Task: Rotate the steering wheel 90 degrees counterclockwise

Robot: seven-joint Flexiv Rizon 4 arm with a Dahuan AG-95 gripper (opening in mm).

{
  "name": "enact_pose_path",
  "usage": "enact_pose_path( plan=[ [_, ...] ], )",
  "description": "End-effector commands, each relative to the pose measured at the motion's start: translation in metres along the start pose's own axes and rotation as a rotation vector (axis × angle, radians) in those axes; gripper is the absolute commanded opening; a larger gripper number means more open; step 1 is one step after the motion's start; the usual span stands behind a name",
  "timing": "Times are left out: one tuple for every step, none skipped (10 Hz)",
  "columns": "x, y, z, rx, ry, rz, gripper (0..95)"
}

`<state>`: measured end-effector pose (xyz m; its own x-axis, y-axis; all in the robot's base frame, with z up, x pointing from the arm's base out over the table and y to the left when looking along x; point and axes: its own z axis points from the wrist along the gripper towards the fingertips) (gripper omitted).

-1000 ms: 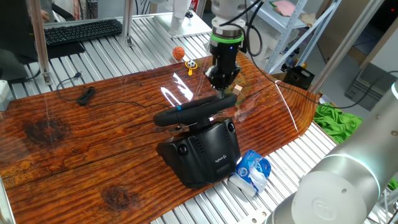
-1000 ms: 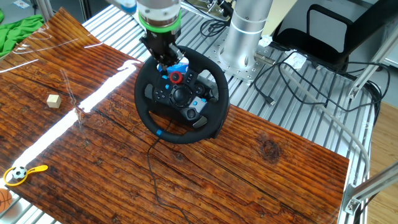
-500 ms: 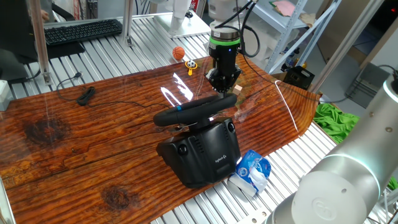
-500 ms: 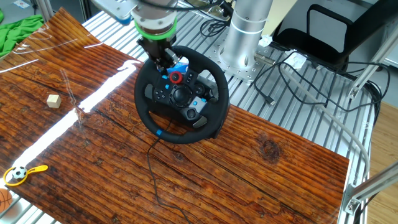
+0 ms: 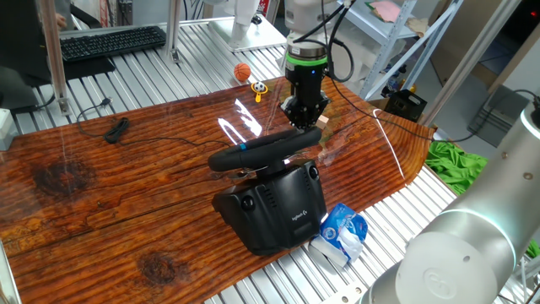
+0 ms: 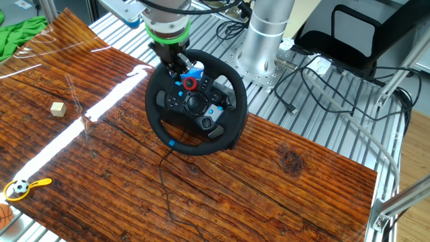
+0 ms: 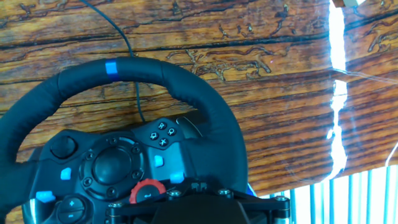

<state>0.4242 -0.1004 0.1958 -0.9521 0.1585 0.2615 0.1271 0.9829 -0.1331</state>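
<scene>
In one fixed view, a black keyboard (image 5: 112, 40) is lying far left on the metal slats, with its left end hidden by a dark shape. A black cable (image 5: 118, 128) is lying on the wooden bench (image 5: 93, 194). A tiny orange ball (image 5: 242, 72) is sitting just past the bench's far edge. In the middle, the steering wheel (image 5: 263, 149) is sitting on its big black base (image 5: 274, 205) near the front edge. We are seeing the wheel from behind, so its buttons are hidden. The gripper (image 5: 302, 121) is pointing down at the far side of the rim. Its jaws are shut together and are holding nothing. A blue and white packet (image 5: 341, 234) is lying beside the base, partly tucked under it. A green cloth (image 5: 460, 162) is lying far right.

In the hand view, the blue stripe (image 7: 111, 67) is showing on the rim. The wheel's left side and bottom are cut off. The jaws are hard to make out there.
</scene>
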Motion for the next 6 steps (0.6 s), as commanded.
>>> enact_pose_path(
  plan=[
    [-0.0008,0.0003,0.0014,-0.001,-0.004,-0.004,0.0],
    [-0.0013,0.0003,0.0018,-0.003,-0.003,-0.006,0.0],
    [-0.0019,0.0002,0.0016,-0.004,-0.003,-0.008,0.0],
    [-0.0023,0.0,0.0014,-0.004,-0.002,-0.01,0.0],
    [-0.0037,0.0002,0.0013,-0.008,-0.002,-0.013,0.0],
    [-0.0051,0.0009,0.0018,-0.009,-0.003,-0.015,0.0]
  ],
)
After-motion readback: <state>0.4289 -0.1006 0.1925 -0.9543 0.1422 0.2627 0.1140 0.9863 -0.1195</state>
